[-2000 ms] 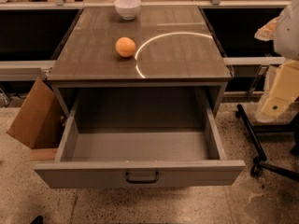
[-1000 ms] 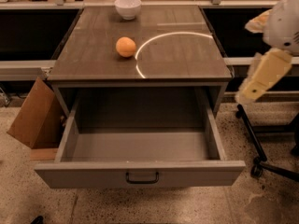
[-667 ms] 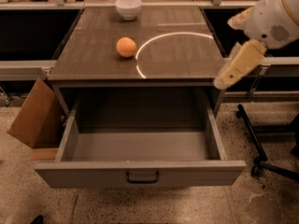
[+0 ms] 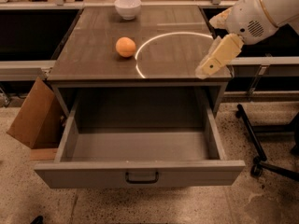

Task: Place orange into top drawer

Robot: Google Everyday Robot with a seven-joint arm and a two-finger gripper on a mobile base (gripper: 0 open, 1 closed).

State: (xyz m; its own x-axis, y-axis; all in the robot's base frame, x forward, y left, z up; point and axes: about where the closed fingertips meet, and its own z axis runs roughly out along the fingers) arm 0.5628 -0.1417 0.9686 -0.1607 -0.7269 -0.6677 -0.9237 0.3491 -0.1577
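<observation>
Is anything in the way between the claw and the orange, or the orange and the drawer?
Nothing visible. Bare tabletop lies between gripper, at the right edge, and orange; top drawer is open.

The one camera looks down from the front at the top drawer (image 4: pixel 93 174), hand (image 4: pixel 210 66) at upper right.

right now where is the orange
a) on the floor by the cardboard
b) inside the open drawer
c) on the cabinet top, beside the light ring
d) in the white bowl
C: the orange rests on the cabinet top just left of the light ring, above the open top drawer; the gripper hangs over the top's right edge, apart from it.
</observation>
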